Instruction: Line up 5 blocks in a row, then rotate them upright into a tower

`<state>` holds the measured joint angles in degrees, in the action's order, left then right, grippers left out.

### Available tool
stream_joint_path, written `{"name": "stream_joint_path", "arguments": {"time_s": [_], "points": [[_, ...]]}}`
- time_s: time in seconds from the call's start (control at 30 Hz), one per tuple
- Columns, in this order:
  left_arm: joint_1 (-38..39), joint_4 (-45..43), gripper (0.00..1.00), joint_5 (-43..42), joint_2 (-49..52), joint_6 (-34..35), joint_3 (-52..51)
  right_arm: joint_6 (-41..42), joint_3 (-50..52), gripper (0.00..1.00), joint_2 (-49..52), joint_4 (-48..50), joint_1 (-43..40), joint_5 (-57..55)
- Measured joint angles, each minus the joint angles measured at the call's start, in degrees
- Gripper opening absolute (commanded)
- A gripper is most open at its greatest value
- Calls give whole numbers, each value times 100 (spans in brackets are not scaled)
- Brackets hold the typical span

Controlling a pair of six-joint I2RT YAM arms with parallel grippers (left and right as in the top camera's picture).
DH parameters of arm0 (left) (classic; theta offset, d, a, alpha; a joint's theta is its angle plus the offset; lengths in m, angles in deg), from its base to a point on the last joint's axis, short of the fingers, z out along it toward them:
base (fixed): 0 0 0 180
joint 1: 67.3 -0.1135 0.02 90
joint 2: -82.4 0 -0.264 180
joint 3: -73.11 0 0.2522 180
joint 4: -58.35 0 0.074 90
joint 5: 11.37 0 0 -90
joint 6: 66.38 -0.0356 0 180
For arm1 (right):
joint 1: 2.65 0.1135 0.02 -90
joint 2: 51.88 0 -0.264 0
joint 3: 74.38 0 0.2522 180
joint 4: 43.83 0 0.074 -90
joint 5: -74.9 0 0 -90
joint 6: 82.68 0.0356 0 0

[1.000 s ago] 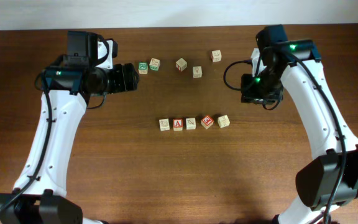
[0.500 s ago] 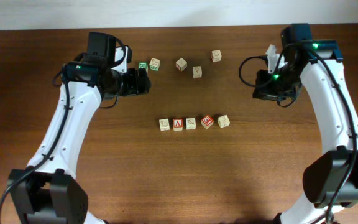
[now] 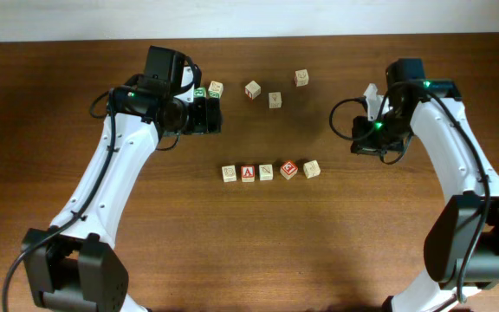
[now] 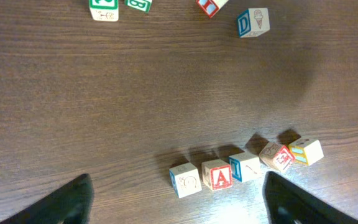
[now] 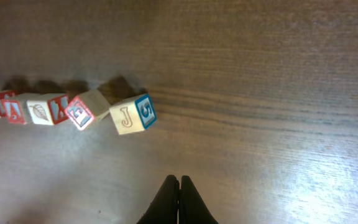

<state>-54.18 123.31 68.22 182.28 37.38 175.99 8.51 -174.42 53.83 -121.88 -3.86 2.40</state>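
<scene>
Overhead view: table [image 3: 145, 251] first, with left gripper [image 3: 210, 117] spread wide and empty near the green-printed cube [image 3: 199, 92], and right gripper [image 5: 179, 199] pinched shut on nothing, right of the row. Five blocks [image 3: 267, 171] lined up mid-table, free of both. Judged partway: two at the right end skewed, three squared, possibly unturned.

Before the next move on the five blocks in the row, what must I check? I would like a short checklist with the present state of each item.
1. Left tool open: ok, jaws stand wide apart.
2. Right tool empty: ok, shut on nothing.
3. Five blocks lie in one row: ok.
4. Row straight: not ok, the red-faced block sits turned cornerwise.
5. Both tools clear of the row: ok.
6. Which blocks are already rotated: cannot tell.
</scene>
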Motion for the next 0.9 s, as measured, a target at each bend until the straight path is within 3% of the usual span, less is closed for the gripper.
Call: {"name": "stream_joint_path", "arguments": {"time_s": [0.13, 0.37, 0.5, 0.67, 0.9], "points": [[0, -2, 65, 35, 28, 55, 0, 2, 236, 4, 0, 184, 0, 0], [0, 7, 82, 39, 389, 66, 0, 302, 1051, 4, 0, 890, 31, 0], [0, 13, 100, 72, 483, 76, -2, 356, 1248, 4, 0, 1377, 286, 0], [0, 20, 99, 101, 483, 76, -2, 380, 1266, 4, 149, 1670, 785, 0], [0, 20, 99, 103, 483, 76, -2, 487, 1322, 4, 444, 1810, 844, -52]]}}
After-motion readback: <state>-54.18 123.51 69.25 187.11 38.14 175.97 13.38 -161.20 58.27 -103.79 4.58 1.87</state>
